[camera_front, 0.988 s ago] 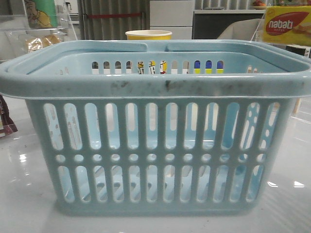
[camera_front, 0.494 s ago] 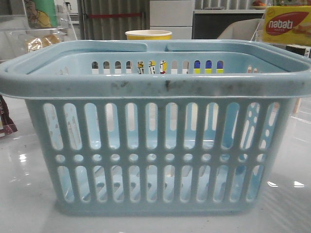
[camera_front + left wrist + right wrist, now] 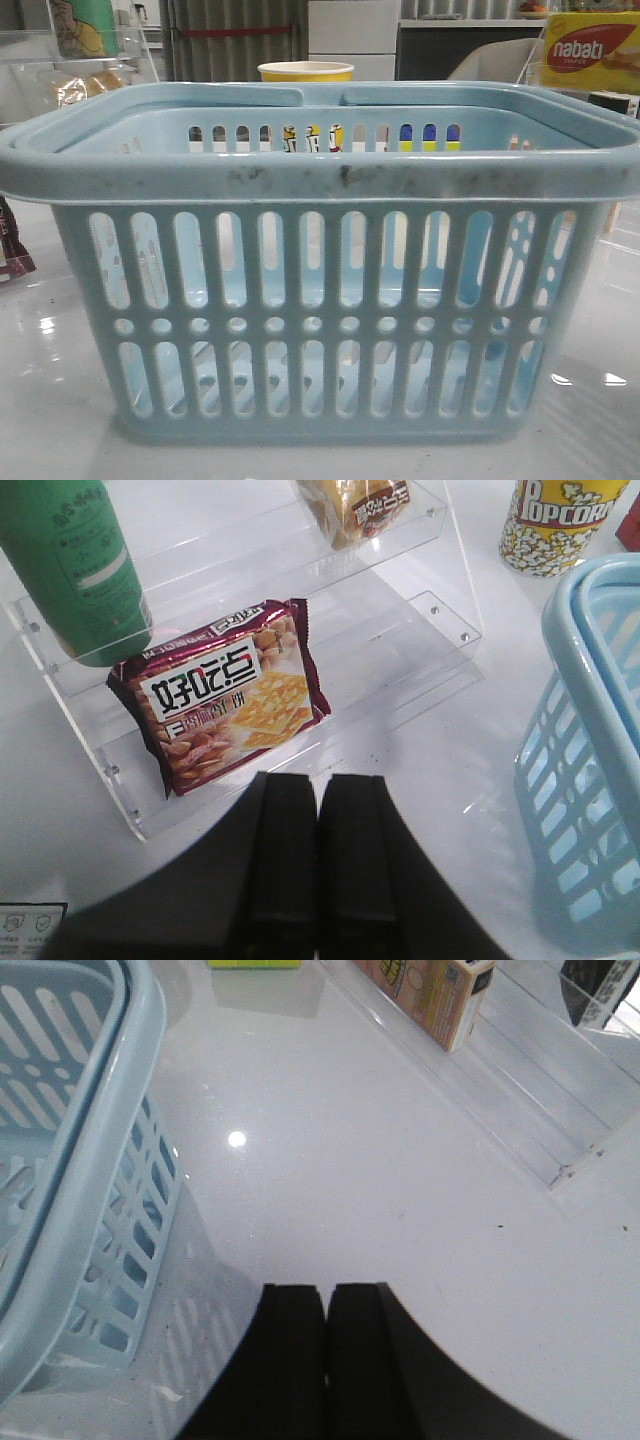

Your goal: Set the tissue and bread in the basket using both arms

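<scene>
- The glossy white bench (image 3: 400,1190) carried everything, with cabinets and a dark counter behind it in the front view.
- The large pale blue-grey plastic basket (image 3: 320,170) with slotted sides stood in the middle of the bench, filling the front view; through its slots it looked empty, so neither item had gone in.
- A clear acrylic stepped shelf (image 3: 420,610) stood near the basket on the left arm's side. On its upper step lay the clear plastic pack of golden-yellow bread (image 3: 355,505) with a brown label, only partly in the left wrist view.
- On the lower step lay a maroon packet of crackers (image 3: 225,695), with a green bottle (image 3: 65,565) beside it; a yellow popcorn cup (image 3: 550,525) stood behind the basket.
- The left gripper (image 3: 318,810) hung over the bench short of the shelf, its fingers (image 3: 285,850) pressed together and holding nothing.
- The right gripper (image 3: 325,1320) hovered over bare bench just beside the basket, its fingers (image 3: 290,1350) likewise closed and empty. A second clear shelf (image 3: 540,1080) with a tan carton (image 3: 430,990) lay ahead of it.
- The small dark tissue pack could not be identified for certain; a dark object showed at the edge of the right wrist view, too cut off to name.
- By my reading, the task was at its start: both pickups and both placements remained.
</scene>
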Motion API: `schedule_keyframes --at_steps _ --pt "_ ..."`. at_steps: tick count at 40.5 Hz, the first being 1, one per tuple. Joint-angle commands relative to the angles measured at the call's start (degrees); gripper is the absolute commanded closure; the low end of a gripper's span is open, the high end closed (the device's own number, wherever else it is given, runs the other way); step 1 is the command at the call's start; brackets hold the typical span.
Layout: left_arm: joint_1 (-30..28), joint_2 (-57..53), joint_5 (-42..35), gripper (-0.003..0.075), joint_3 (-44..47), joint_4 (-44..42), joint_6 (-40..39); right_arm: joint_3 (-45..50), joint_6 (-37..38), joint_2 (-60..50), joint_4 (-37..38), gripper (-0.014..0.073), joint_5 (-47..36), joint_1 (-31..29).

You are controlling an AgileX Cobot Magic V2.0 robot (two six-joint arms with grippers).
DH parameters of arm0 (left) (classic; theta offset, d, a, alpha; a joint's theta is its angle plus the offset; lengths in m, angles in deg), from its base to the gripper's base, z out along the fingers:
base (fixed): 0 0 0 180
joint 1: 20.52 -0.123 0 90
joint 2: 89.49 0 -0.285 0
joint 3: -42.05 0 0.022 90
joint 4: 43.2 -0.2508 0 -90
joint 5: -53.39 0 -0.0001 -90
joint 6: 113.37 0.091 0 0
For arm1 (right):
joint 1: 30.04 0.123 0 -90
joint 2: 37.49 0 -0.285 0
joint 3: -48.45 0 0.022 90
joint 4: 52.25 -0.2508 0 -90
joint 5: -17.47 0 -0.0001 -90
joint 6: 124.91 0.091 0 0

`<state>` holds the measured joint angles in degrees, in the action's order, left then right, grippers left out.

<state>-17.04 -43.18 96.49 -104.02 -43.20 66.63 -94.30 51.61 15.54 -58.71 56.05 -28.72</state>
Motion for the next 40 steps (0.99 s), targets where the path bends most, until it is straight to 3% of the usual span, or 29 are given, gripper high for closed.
schedule_keyframes --at_steps 1,4,8,10,13,15,21,30,40 --pt "0.2 1.0 -3.3 0.0627 -1.7 0.0 0.0 -2.1 -0.2 0.9 0.2 0.0296 -3.3 0.2" --pt "0.2 1.3 -3.3 0.0604 -1.7 0.0 0.0 -2.1 -0.2 1.0 0.2 0.017 -3.3 0.2" --pt "0.2 1.4 -3.6 0.0471 -1.7 0.0 0.0 -2.1 -0.2 1.0 0.2 0.0067 -3.2 0.2" --pt "0.2 1.4 -3.7 0.0353 -1.7 0.0 0.0 -2.1 -0.2 1.0 0.2 0.0059 -2.6 0.2" --pt "0.2 1.4 -3.7 0.0239 -1.7 0.0 0.0 -2.1 -0.2 1.0 0.2 0.0064 -2.1 0.2" --pt "0.2 1.4 -3.7 0.0204 -1.7 0.0 0.0 -2.2 -0.2 1.0 0.2 0.0064 -2.1 -0.1" --pt "0.2 1.4 -3.7 0.0204 -1.7 0.0 0.0 -6.5 -0.2 2.6 1.7 0.0064 -0.2 -3.0" --pt "0.2 1.4 -3.2 0.0204 -1.7 0.0 0.0 -20.4 -0.2 13.0 4.0 0.0064 6.0 -12.0" --pt "0.2 1.4 -3.2 0.0214 -1.7 0.0 0.0 -33.7 -0.2 27.2 4.0 0.0064 10.1 -15.0"
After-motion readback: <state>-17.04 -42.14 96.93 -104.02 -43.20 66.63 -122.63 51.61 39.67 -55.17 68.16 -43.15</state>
